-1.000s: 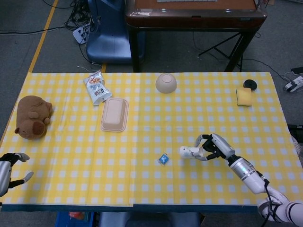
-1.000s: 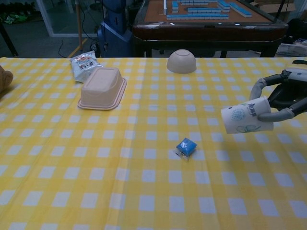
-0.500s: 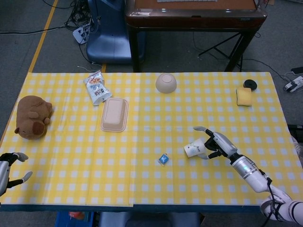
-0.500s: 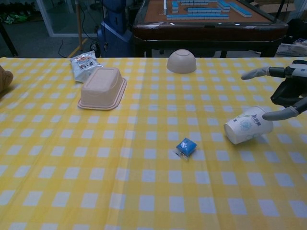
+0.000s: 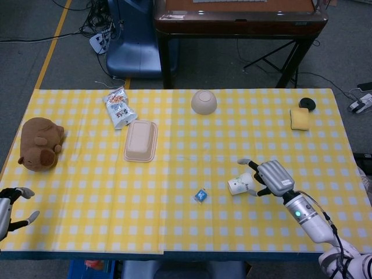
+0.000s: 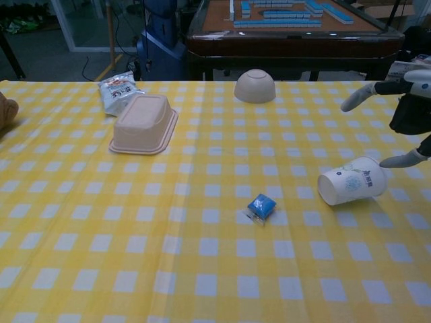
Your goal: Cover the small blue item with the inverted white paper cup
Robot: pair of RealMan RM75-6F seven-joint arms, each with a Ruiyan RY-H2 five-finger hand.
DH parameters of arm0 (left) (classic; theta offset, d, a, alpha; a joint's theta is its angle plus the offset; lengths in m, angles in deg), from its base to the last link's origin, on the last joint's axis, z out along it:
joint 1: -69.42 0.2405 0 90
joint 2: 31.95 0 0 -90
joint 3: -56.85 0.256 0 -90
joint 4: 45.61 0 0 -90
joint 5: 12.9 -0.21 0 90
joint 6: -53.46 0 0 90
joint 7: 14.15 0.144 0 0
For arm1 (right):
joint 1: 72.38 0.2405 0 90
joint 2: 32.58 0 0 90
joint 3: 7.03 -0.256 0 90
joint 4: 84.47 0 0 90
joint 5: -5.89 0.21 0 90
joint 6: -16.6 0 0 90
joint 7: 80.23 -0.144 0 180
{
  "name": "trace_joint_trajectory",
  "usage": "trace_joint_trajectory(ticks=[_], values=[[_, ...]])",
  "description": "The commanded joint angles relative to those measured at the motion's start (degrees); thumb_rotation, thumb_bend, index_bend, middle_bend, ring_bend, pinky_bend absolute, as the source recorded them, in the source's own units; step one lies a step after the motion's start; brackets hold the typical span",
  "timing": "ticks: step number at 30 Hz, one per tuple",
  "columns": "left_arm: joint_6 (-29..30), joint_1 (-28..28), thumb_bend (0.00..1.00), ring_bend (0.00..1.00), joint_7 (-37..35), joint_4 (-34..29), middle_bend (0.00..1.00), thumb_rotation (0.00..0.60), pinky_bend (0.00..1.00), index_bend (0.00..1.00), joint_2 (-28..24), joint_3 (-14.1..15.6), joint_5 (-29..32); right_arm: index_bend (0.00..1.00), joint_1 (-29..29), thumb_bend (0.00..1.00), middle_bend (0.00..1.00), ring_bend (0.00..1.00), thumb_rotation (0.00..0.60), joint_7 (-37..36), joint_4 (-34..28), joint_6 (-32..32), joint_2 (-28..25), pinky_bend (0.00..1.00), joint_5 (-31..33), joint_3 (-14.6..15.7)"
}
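Right hand (image 5: 273, 177) hovers just beside the cup, fingers (image 6: 357, 97) spread, holding nothing. Paper cup (image 6: 351, 180) lies on its side on the tablecloth (image 5: 174, 221), base toward the blue item (image 6: 261, 206), near it. Judged light, thin-walled, crushable, prone to roll: grip the sidewall gently near the base.

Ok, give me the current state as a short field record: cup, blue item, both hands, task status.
cup: white paper cup lies on its side on the checked tablecloth, base toward the blue item, not inverted
blue item: small blue packet on the cloth, uncovered, apart from the cup
right hand: right hand beside the cup's mouth, fingers spread, holding nothing
left hand: left hand at the table's near left edge, open, holding nothing
task status: not done; cup needs regrasping
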Motion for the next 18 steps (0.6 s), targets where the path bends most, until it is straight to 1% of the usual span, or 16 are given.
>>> trace_joint_trajectory(ticks=[1,2,6,9,12,18], values=[[0.1,0.0,0.17,0.38,-0.2,0.0,0.48,0.600,0.51,0.53,-0.1,0.0,0.0,0.22,2.7,0.05,0.98,1.00,0.600,34.9,-16.4,3.4,-3.3,1.00,15.4,-2.7],[0.1,0.1,0.17,0.38,-0.4,0.0,0.48,0.600,0.51,0.53,-0.1,0.0,0.0,0.23,3.5,0.05,0.99,1.00,0.600,39.0,-17.7,3.4,-2.8,1.00,18.2,-3.0],[0.3,0.2,0.17,0.38,-1.0,0.1,0.48,0.600,0.51,0.53,-0.4,-0.1,0.1,0.26,5.8,0.05,1.00,1.00,0.600,49.4,-19.9,2.0,-0.5,1.00,25.6,-3.2],[0.5,0.3,0.17,0.38,-1.6,0.2,0.48,0.600,0.51,0.53,-0.6,-0.2,0.1,0.26,7.5,0.05,1.00,1.00,0.600,55.3,-20.5,0.9,1.5,1.00,30.6,-3.1],[0.7,0.4,0.17,0.38,-2.0,0.1,0.48,0.600,0.51,0.53,-0.8,-0.2,0.0,0.26,9.2,0.05,1.00,1.00,0.600,58.3,-20.9,0.8,3.0,1.00,35.1,-3.1],[0.9,0.5,0.17,0.38,-2.7,0.2,0.48,0.600,0.51,0.53,-1.0,-0.3,0.1,0.26,11.8,0.05,1.00,1.00,0.600,61.7,-20.3,0.3,5.5,1.00,39.9,-2.3]])
